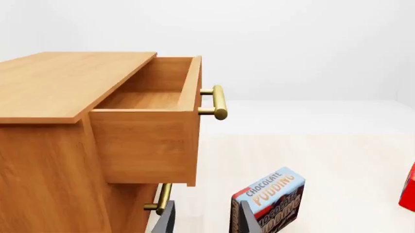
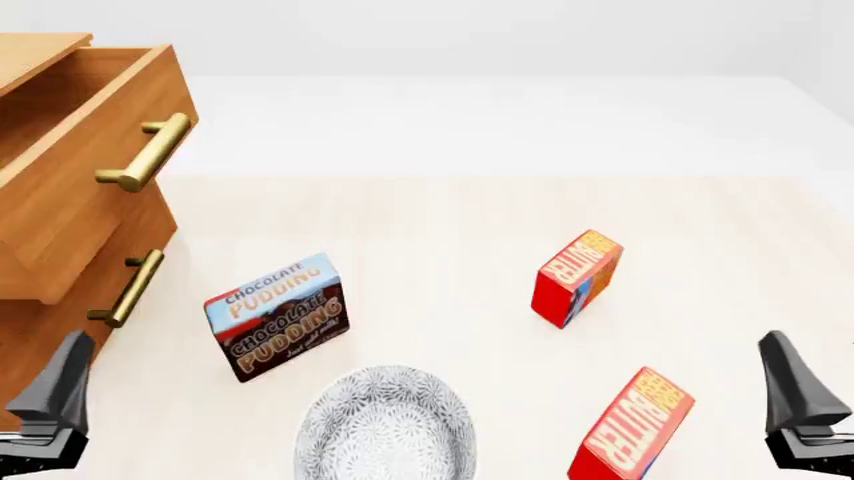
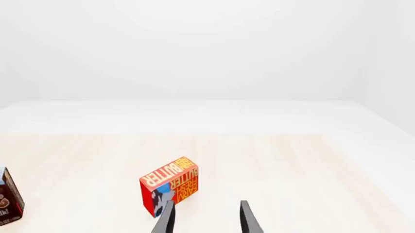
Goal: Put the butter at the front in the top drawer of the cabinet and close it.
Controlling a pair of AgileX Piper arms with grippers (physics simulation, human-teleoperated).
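Standing open at the table's left, the top drawer (image 2: pixel 80 150) of the cabinet (image 2: pixel 40 330) is pulled out and looks bare inside in the left wrist view; brass handle (image 2: pixel 144 152) faces right, lower drawer (image 2: pixel 74 320) shut beneath it. Two butter boxes sit on the right half of the table: the front butter (image 2: pixel 633 428) is nearest the arms, just inboard of the right gripper (image 2: pixel 798 410), tilted, orange face up. Second butter box (image 2: pixel 578 277) sits farther back, well apart from the cabinet. Chocolate Pudding box (image 2: pixel 278 315) stands left of centre, near the lower drawer. Patterned plate (image 2: pixel 386 425) lies at the near edge, between pudding box and front butter. Left gripper (image 1: pixel 204 218) parted, holding nothing. Right gripper likewise parted and empty, fingers (image 3: pixel 248 218) apart from any box.
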